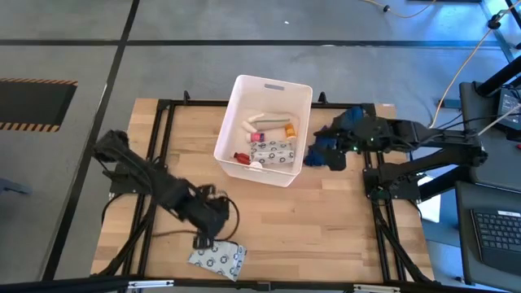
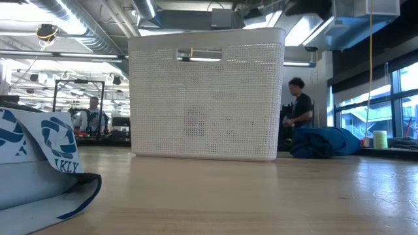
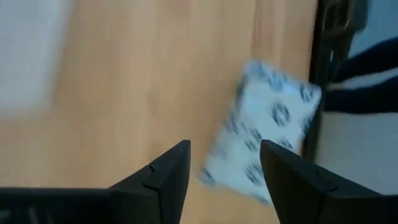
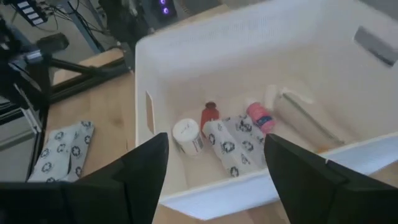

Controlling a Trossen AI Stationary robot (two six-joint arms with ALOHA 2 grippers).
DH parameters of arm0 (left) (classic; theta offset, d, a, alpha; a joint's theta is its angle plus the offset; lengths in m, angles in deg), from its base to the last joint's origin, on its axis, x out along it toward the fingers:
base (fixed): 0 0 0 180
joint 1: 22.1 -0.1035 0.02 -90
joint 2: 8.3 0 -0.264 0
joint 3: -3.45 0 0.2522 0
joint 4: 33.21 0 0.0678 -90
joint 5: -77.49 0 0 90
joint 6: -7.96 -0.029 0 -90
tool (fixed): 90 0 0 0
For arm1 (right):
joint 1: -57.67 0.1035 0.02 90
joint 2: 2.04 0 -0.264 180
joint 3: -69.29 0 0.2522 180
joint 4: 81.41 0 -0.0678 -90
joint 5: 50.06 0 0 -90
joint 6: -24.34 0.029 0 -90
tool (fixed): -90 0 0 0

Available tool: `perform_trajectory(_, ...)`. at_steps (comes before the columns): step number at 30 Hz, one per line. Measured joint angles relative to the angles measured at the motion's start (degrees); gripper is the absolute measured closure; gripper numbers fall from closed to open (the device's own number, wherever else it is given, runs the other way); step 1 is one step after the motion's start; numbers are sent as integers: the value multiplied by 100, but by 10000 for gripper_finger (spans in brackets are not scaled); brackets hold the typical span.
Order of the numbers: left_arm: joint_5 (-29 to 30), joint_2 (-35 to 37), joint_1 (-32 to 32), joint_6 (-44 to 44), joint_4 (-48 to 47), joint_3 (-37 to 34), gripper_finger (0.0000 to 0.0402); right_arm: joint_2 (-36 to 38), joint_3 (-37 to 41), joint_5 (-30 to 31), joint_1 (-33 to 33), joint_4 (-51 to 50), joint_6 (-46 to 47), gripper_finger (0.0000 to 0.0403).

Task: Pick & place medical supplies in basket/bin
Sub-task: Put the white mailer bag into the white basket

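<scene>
Left gripper (image 3: pixel 224 171) fingers apart, nothing between them; the dotted packet (image 3: pixel 261 140) lies on the table just ahead of the tips, offset toward one finger, long axis skewed to the gap. Needs a short advance and some wrist turn, I judge. Left arm far nearer. Right gripper (image 4: pixel 214 168) also spread, empty, beside the white bin (image 1: pixel 269 85), which holds the other supplies

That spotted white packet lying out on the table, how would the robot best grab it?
Probably from straight above, pinching across the narrow width near the middle. The dotted packet lies flat and soft on the table, so its sides give little to grip. The left gripper, fingers open, already hangs over it.
</scene>
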Motion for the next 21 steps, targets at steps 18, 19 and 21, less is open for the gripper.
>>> perform_trajectory(18, -1567, -2027, 961, 1318, 167, -2, 242, -3, 373, -205, 292, 26, 36, 138)
perform_trajectory(19, -1666, -2128, 954, 1342, 177, -2, 248, -3, 373, -251, 319, 26, 74, 138)
perform_trajectory(21, -1781, -2315, 915, 1327, 210, -2, 260, -3, 373, -435, 368, 26, 175, 138)
